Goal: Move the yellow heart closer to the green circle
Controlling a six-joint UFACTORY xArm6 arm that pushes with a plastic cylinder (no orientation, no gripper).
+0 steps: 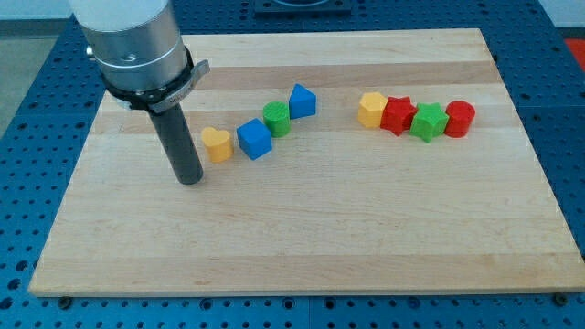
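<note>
Eight small coloured blocks lie on the pale wooden board [302, 238]. My tip [189, 180], a bare rod with no fingers to open or close, rests left of centre, just beside the yellow heart block [217, 143]. Rising rightwards from the heart run the blue cube [254, 139], green circle block [276, 119] and blue triangular block [303, 100]. Upper right sits another row: yellow hexagon [371, 110], red star [398, 115], green star [428, 122], red cylinder [460, 119].

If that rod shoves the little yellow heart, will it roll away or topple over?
Probably neither. The yellow heart lies flat and squat on the wooden board, so it should slide, perhaps turning a little. It looks rigid and light. My tip stands just to its left, and the blue cube on its right may get nudged too.
</note>
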